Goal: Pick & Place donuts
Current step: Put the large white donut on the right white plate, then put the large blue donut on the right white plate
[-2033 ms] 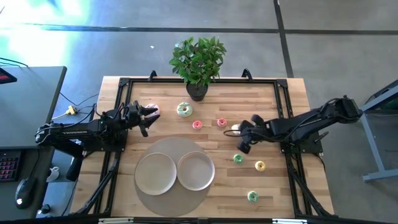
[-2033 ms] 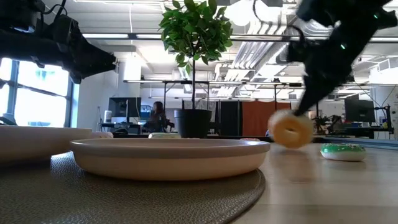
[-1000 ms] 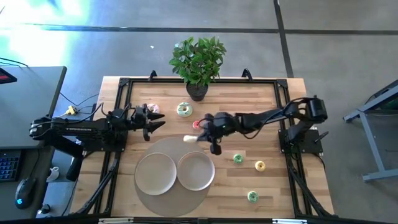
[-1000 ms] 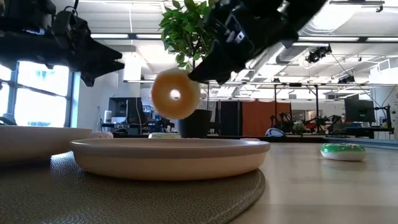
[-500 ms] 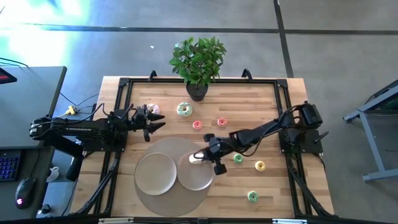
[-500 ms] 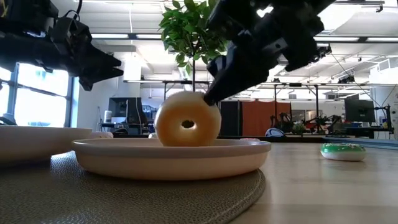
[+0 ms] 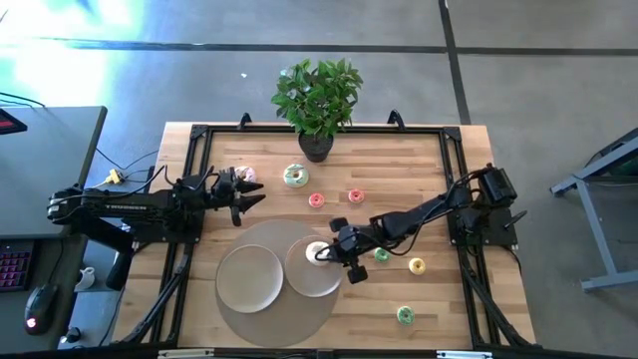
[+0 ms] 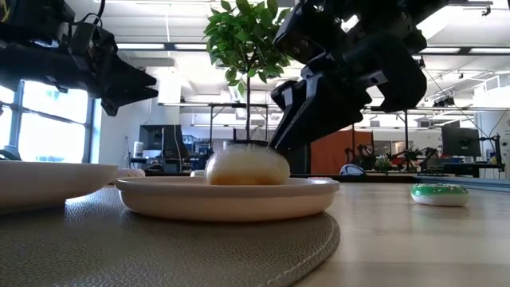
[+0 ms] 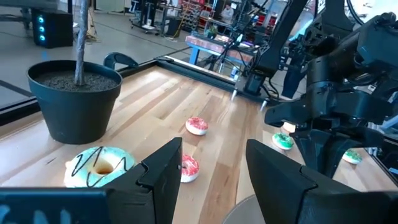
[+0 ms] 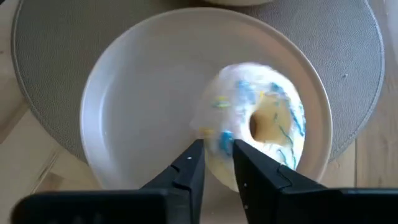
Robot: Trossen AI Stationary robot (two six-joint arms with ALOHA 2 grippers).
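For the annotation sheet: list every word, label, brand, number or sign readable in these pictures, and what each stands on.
No readable text in any view.
Left arm: a thin pale marking along the link in the high view, too small to read.
Cream donut on the plate: only blue and yellow icing squiggles, not writing.
Room behind, low view: screens and fixtures, no legible sign.
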